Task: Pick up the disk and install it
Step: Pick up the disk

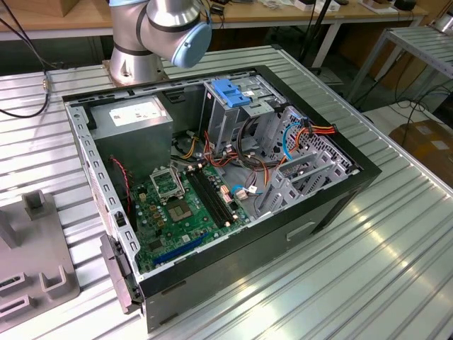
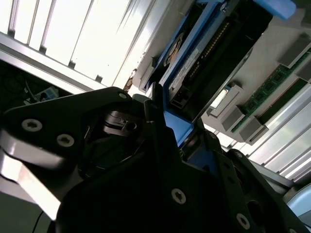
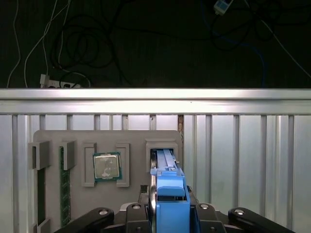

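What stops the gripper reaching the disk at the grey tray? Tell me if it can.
Likely yes: the gripper sits right at the disk, and nothing lies between them in both wrist views.

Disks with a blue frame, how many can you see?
1. The disk stands on edge in a slot of the grey tray, beside the square chip. Others may be hidden.

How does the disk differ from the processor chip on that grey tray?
The disk stands on edge in a tray slot; the processor chip lies flat. The disk is framed in bright blue; the processor chip shows a silver lid with a green border. Both are on the grey tray.
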You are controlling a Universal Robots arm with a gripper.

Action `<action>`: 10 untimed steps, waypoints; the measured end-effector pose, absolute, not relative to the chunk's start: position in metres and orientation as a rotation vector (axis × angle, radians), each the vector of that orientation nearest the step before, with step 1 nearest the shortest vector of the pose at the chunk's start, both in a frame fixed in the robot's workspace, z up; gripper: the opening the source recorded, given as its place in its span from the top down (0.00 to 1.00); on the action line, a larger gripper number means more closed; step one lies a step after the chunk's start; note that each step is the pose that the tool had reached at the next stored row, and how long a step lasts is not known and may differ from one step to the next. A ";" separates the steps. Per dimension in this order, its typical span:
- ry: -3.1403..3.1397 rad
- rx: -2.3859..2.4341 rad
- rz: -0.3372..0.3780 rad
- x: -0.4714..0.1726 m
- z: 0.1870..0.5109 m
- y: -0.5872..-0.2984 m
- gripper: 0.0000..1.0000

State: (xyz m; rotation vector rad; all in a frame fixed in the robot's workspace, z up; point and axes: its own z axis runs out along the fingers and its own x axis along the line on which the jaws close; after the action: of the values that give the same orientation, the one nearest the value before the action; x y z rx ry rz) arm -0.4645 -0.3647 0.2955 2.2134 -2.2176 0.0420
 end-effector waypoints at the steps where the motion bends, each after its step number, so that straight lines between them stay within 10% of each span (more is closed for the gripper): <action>1: -2.218 2.213 0.042 -0.464 0.296 -0.365 0.63; 10: -2.218 2.213 0.042 -0.464 0.303 -0.365 0.63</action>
State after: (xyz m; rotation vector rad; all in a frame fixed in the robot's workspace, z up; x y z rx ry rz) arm -0.4645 -0.3647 0.3025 2.2133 -2.2179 0.0418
